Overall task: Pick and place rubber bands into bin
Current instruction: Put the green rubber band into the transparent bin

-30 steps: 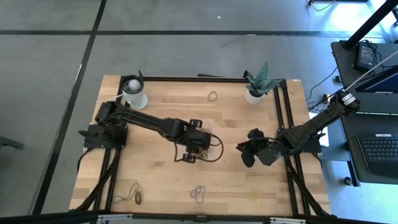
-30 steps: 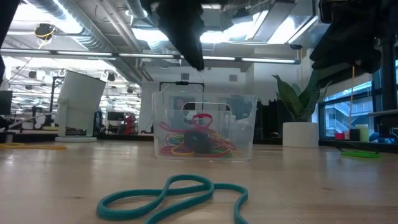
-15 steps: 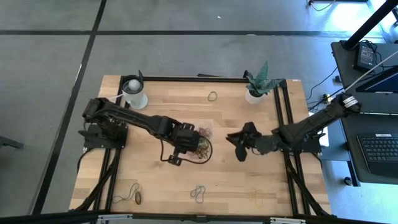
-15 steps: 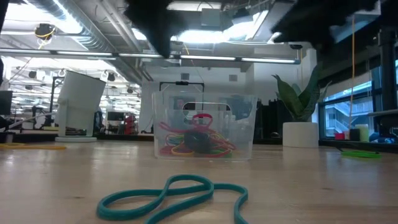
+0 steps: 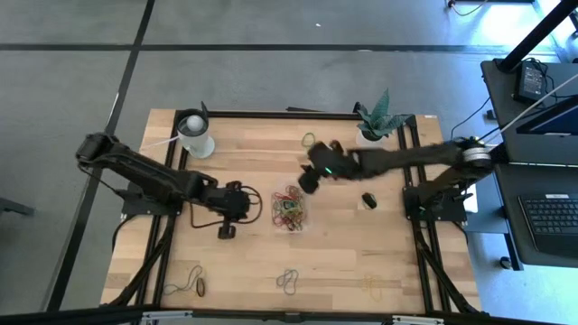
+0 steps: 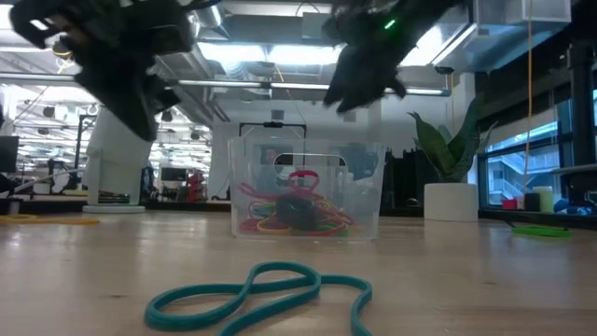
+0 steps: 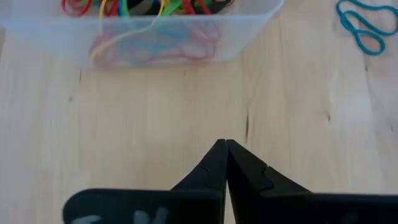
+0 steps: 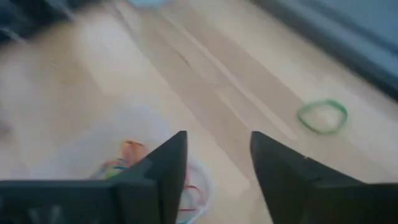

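The bin [image 5: 290, 210] is a small clear box on the wood table, with a tangle of coloured rubber bands [image 7: 142, 7] inside. My left gripper [image 5: 253, 208] is shut and holds nothing, low over the table just left of the bin; its fingertips [image 7: 225, 147] point at the bin's wall [image 7: 149, 37]. My right gripper [image 5: 309, 182] hangs open and holds nothing above the bin's far side, with the bin [image 8: 134, 163] below its fingers. Loose bands lie flat on the table: a green one [image 5: 309, 140] at the far side and a teal one [image 6: 261, 294] at the near side.
A white cup [image 5: 194, 134] stands at the far left and a white plant pot [image 5: 370, 137] at the far right. A small dark thing [image 5: 368, 200] lies right of the bin. More bands lie near the front edge: yellow [image 5: 372, 287] and dark [image 5: 199, 287].
My left gripper has drawn back from over the bin toward the table's left edge. My right gripper has swung from the bin's right side toward the far left, ending above the bin's far side. The bin has stayed in place.
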